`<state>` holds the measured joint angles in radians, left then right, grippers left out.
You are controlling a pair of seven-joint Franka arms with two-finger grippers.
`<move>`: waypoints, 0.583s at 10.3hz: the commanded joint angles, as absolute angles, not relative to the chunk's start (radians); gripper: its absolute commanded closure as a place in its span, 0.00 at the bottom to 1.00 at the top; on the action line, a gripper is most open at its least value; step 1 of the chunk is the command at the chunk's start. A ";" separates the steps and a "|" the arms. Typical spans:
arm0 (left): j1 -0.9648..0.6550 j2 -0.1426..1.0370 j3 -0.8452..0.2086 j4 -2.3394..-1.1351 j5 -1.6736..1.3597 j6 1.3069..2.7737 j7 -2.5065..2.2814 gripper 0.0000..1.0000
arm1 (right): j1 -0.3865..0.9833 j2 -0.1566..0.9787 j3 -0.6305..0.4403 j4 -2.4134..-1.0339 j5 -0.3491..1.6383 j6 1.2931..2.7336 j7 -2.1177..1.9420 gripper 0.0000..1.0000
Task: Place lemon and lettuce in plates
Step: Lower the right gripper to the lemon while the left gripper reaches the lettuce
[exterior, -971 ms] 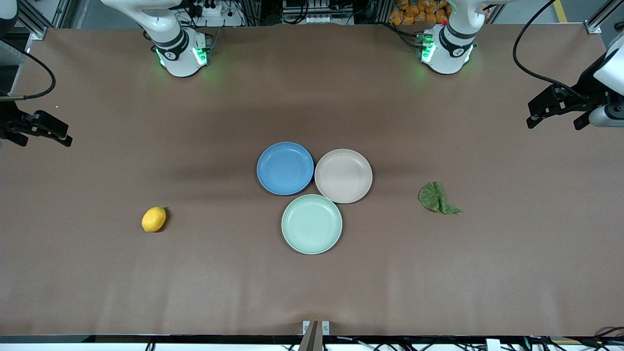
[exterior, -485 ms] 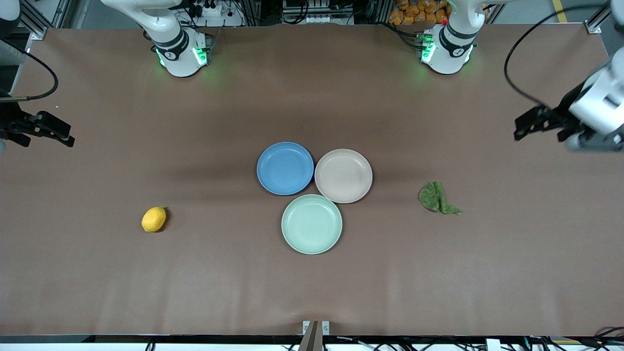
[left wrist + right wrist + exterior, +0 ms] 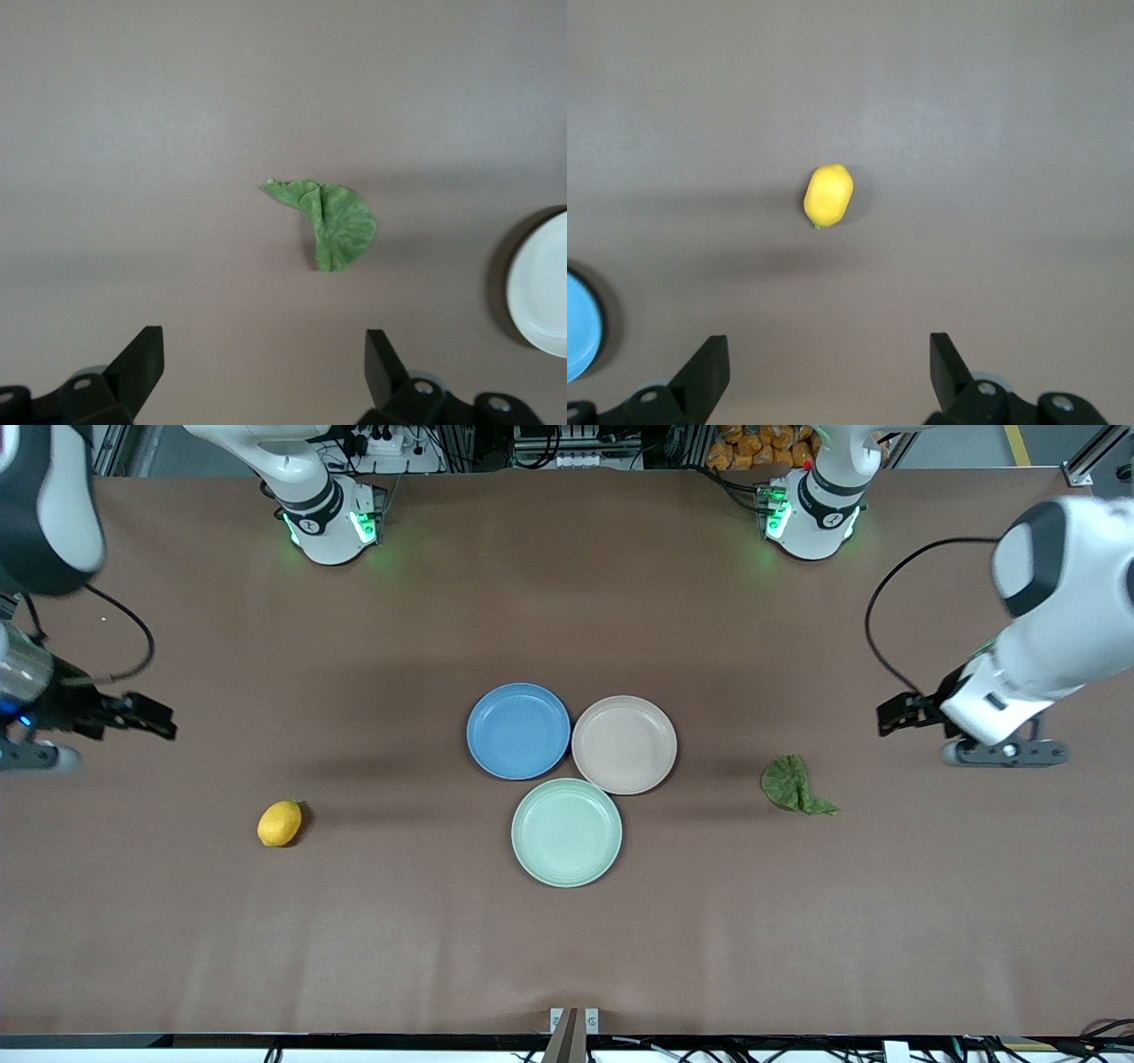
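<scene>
The yellow lemon (image 3: pixel 279 823) lies on the brown table toward the right arm's end; it also shows in the right wrist view (image 3: pixel 828 195). The dark-green lettuce (image 3: pixel 793 785) lies toward the left arm's end; it also shows in the left wrist view (image 3: pixel 335 223). The blue plate (image 3: pixel 518 731) and the beige-pink plate (image 3: pixel 624 744) sit side by side mid-table, both empty. My right gripper (image 3: pixel 152 723) is open and empty over bare table, apart from the lemon. My left gripper (image 3: pixel 895 716) is open and empty over bare table, apart from the lettuce.
A mint-green plate (image 3: pixel 566 832) touches both other plates, nearer to the front camera. The beige-pink plate's rim (image 3: pixel 542 283) shows in the left wrist view, the blue plate's rim (image 3: pixel 580 326) in the right wrist view. The arm bases stand at the table's back edge.
Both arms have swung in from the table's ends, the left gripper toward the lettuce and the right gripper toward the lemon. The lemon, lettuce and plates have not moved.
</scene>
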<state>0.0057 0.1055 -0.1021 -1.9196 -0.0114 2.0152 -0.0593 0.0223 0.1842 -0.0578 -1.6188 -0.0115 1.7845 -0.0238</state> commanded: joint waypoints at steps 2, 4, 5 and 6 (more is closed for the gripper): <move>0.006 0.214 -0.107 -2.006 0.009 2.196 -0.063 0.00 | 0.037 0.306 -0.057 -1.615 -0.017 1.880 0.000 0.00; 0.002 0.317 -0.107 -2.005 0.009 2.302 -0.066 0.00 | 0.031 0.401 -0.057 -1.614 -0.015 1.948 0.008 0.00; 0.002 0.359 -0.113 -2.006 0.008 2.353 -0.069 0.00 | 0.029 0.441 -0.057 -1.614 -0.015 1.986 0.027 0.00; -0.006 0.394 -0.115 -2.006 0.008 2.388 -0.080 0.00 | 0.029 0.477 -0.057 -1.614 -0.015 2.015 0.044 0.00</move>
